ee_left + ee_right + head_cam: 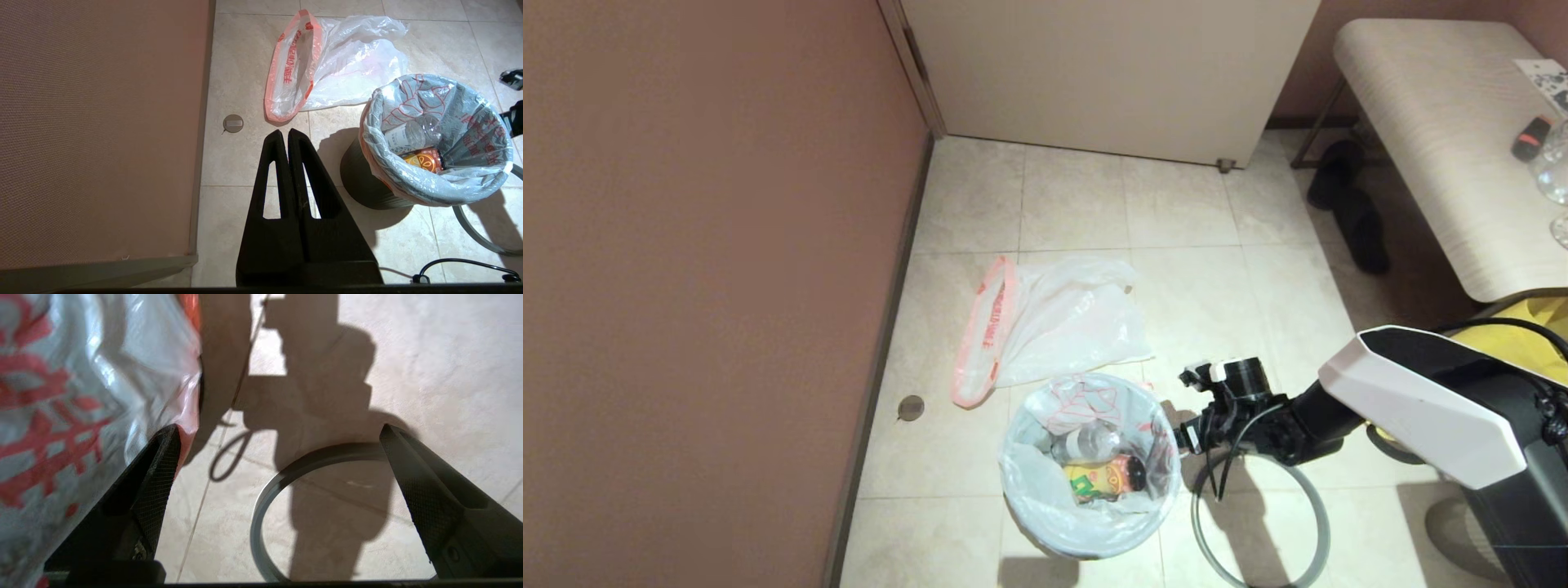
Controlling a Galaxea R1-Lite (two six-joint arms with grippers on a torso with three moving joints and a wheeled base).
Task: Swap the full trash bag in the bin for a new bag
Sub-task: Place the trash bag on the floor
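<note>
From the head camera, the full bag [1094,457], white with orange-red print, lines the bin [1086,549] on the tiled floor [1176,212], a bottle [1086,443] inside; the new bag [1054,322] lies limp beyond. Left wrist: left gripper [288,132] pressed together near the bin. Right wrist: right gripper [280,433] spread beside the bag, above the hoop [261,506].

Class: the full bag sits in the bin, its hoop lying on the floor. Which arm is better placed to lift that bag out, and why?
The right. Its open gripper hangs beside the bin, one finger at the full bag, above the hoop. The left gripper is shut and farther off, near the wall.
</note>
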